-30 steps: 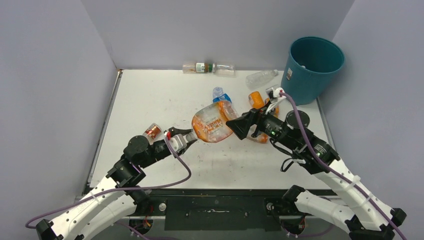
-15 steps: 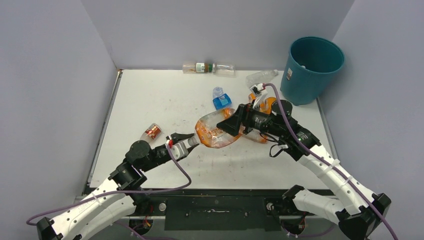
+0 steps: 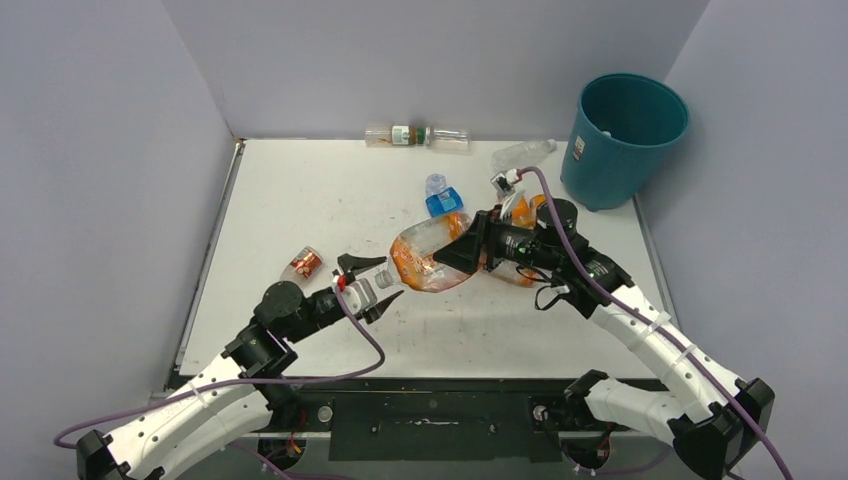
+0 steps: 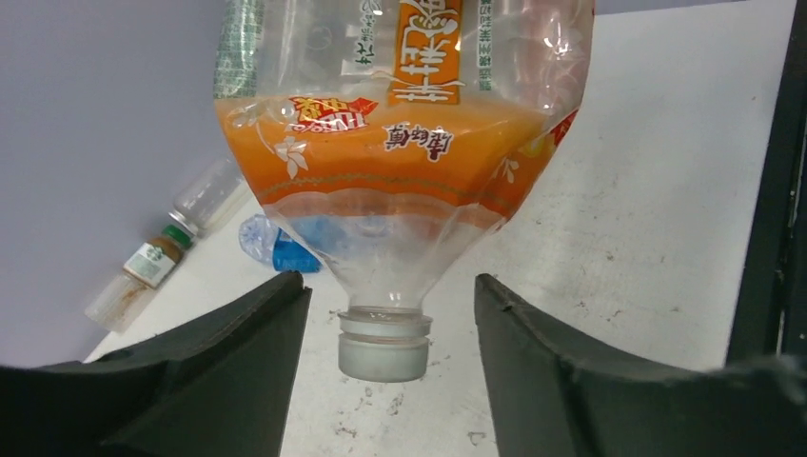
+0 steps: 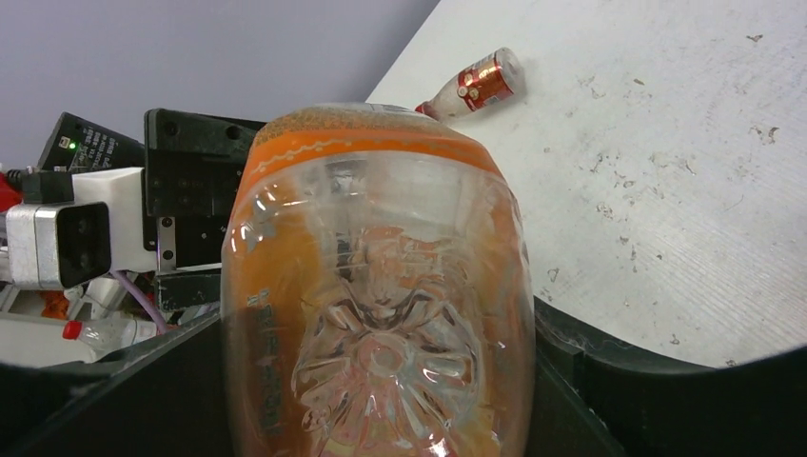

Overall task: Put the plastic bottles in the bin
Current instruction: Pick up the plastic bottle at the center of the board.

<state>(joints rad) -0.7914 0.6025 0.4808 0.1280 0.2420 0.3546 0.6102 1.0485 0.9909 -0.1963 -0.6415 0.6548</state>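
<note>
Grey-lilac walls are closing in a scuffed white desk (image 3: 300, 190), and we're looking down over both arms. The teal bin (image 3: 612, 170), biggest thing out here, is standing upright well behind and to the right of the jug, at the desk's far right corner.

Next in size is the jug (image 3: 425, 262), clear with an orange label. It is held over mid-desk, neck pointing left and base pointing right. Its belly is clear of the desk.

The right claw (image 3: 462, 252) is gripping the jug's base, with black fingers pressing in on both sides in the wrist view. The left claw (image 3: 376, 283) is standing open at the jug's neck end, holding nothing.

On to the bottles. An orange bottle (image 3: 517, 207) is lying just behind the jug's base, half hidden by the right arm. A blue-labelled bottle (image 3: 440, 197) is lying just behind the jug. A clear bottle (image 3: 520, 155) is lying farther behind the jug and to its right.

Well behind the jug, against the back wall, a green-capped bottle (image 3: 390, 134) and a second clear bottle (image 3: 450, 137) are lying end to end. A small red-labelled bottle (image 3: 305, 263) is lying left of the jug.

Smallest of all, the jug's white cap (image 4: 383, 354) is hanging between the left claw's fingers, with a gap on either side.
</note>
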